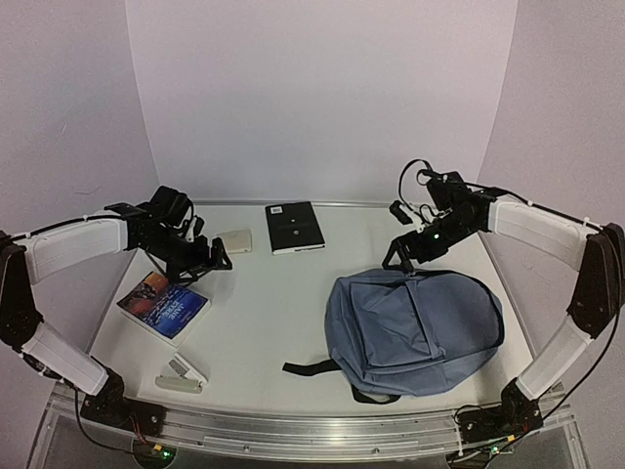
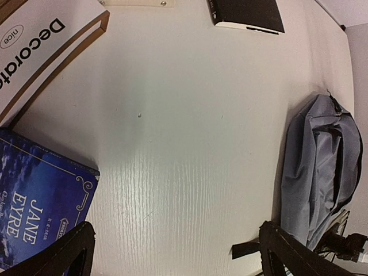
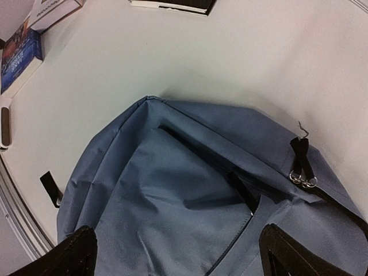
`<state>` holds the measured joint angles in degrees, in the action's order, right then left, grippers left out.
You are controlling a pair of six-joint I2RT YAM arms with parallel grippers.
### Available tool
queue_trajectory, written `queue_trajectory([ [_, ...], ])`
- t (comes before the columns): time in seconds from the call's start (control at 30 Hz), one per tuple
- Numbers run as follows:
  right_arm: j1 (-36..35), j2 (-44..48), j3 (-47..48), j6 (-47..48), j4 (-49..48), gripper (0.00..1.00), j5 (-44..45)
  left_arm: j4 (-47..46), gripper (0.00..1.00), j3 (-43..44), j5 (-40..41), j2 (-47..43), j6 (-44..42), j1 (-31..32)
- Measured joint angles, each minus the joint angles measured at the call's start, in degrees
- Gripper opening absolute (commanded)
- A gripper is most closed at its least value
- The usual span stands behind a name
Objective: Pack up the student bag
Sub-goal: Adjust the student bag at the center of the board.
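The blue-grey student bag (image 1: 415,332) lies flat on the right half of the table, front pocket up, with a black strap (image 1: 308,367) sticking out to the left. My right gripper (image 1: 403,256) hovers open and empty over the bag's far top edge. In the right wrist view the bag (image 3: 190,195) fills the space between the open fingers (image 3: 63,256), and its zipper pulls (image 3: 303,179) lie at the right. My left gripper (image 1: 213,260) is open and empty over bare table near the blue book. The bag (image 2: 319,172) also shows at the right of the left wrist view.
A blue "Jane Eyre" book (image 1: 164,306) lies at the left, also in the left wrist view (image 2: 34,201). A black book (image 1: 294,227) and a small cream box (image 1: 234,241) lie at the back. A white stapler-like item (image 1: 183,374) lies near the front left edge.
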<state>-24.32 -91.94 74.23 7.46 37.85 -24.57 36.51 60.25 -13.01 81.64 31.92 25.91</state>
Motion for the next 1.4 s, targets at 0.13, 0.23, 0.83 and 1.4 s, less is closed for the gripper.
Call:
queue_trajectory([
  [0.13,3.96,-1.69,4.67,1.48,3.54,0.98,-0.55,-1.77,1.00,-0.02,-0.44,-0.23,-0.64,2.53],
  [0.23,8.93,-5.26,10.02,4.55,7.24,0.98,-0.63,-3.81,1.00,0.01,-1.39,0.12,-0.93,6.47],
  [0.83,32.37,-25.49,19.20,21.38,18.64,0.98,3.19,-19.24,0.93,11.58,-11.03,30.35,2.67,30.17],
  [1.4,32.46,-20.01,2.67,32.03,23.04,0.98,2.67,-25.49,0.39,21.63,-17.17,41.63,9.46,25.58],
])
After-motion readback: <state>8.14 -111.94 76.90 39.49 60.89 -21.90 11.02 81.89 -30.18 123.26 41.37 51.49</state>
